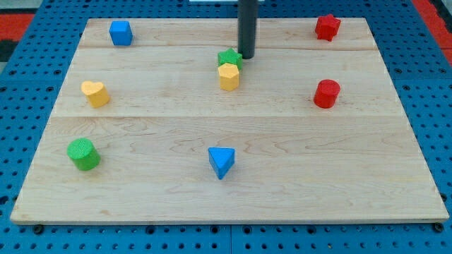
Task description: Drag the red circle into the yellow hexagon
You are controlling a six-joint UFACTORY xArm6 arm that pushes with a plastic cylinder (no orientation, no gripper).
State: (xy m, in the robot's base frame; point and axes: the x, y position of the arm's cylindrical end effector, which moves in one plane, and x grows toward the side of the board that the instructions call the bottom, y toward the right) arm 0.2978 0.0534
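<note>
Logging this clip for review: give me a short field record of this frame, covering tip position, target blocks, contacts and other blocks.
tip: my tip sits near the view's top centre, just right of the green star
red circle: red circle at the view's right, apart from tip, untouched
yellow hexagon: yellow hexagon at centre, touching the green star above it
task state: circle and hexagon far apart
others: red star, blue cube, yellow heart, green circle, blue triangle
surface: wooden board

Dark rod upright, top-centre of view, my tip [246, 56] down at board lvl.
</note>
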